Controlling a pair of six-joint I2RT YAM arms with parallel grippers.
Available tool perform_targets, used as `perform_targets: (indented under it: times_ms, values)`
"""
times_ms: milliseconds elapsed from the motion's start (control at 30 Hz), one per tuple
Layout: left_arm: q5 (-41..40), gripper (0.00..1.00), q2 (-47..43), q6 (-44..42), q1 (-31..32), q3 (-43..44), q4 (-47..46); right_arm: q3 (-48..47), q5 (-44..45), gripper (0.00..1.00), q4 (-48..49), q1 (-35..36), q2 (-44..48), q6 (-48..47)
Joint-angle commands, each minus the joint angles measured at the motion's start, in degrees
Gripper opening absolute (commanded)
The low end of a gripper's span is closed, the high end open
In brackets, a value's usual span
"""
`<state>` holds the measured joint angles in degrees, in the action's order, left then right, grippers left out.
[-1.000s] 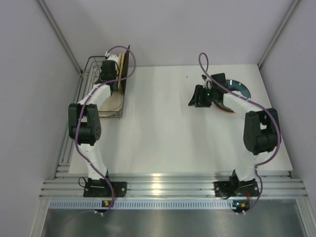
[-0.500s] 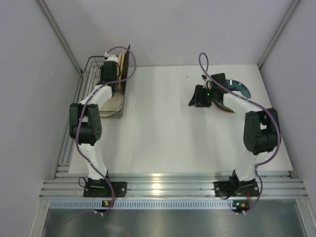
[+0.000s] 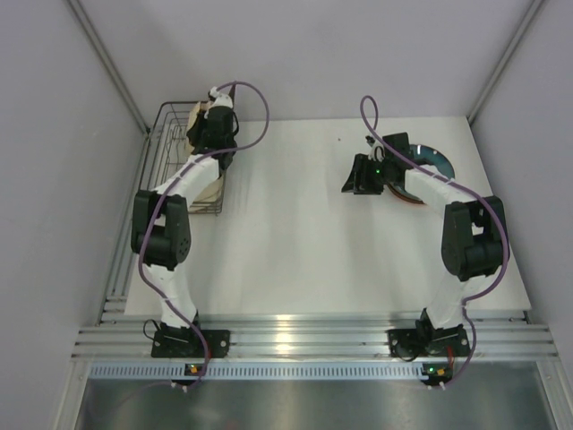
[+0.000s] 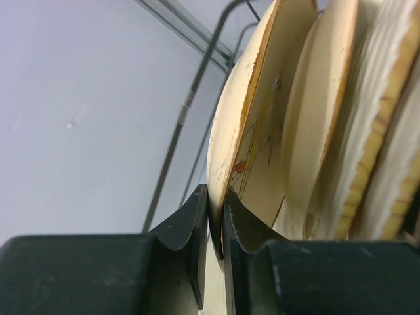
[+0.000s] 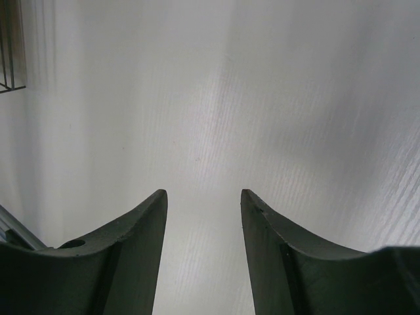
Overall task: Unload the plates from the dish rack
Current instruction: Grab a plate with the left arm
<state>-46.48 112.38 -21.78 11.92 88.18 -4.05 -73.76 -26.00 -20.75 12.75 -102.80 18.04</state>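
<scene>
The dark wire dish rack (image 3: 159,154) stands at the table's far left with several plates on edge in it. My left gripper (image 3: 211,118) is over its back right part, shut on the rim of a round cream patterned plate (image 4: 252,118); the jaws (image 4: 215,203) pinch its edge. Beside that plate stand another cream plate (image 4: 315,131) and a woven tan one (image 4: 375,125). My right gripper (image 3: 351,179) is open and empty over bare table (image 5: 203,197). A teal plate (image 3: 431,159) tops a small stack on the table under my right forearm.
The rack's wire rim (image 4: 190,98) runs close behind the gripped plate, with the grey side wall beyond. A corner of the rack (image 5: 10,46) shows at the far left of the right wrist view. Aluminium rails (image 3: 313,340) edge the table's near side.
My left wrist has risen and turned at the back right of the rack, over the upright plates. The right arm has not moved.
</scene>
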Motion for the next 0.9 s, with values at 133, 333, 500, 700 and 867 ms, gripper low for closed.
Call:
perform_targets:
  times_ms: [133,333,500,700,867]
  values:
    - [-10.38,0.0,-8.49,-13.18,6.0,2.52,-18.62,0.01,-1.07,0.49,2.73,0.69,1.38,-0.55]
    - [-14.95,0.0,-10.77,-16.8,7.41,3.22,-21.25,0.89,-2.56,0.49,3.96,0.69,1.82,-0.29]
    - [-18.11,0.0,-12.97,-21.8,8.9,2.79,-25.9,1.6,-5.02,0.49,5.63,0.69,2.26,0.24]
    - [-20.23,0.0,-15.34,-29.11,12.15,2.96,-30.58,2.56,-11.42,0.49,9.15,0.69,2.87,1.99]
    - [-14.72,0.0,-19.81,-14.47,15.06,5.85,-8.66,4.23,-16.79,0.49,14.58,0.34,4.36,5.06]
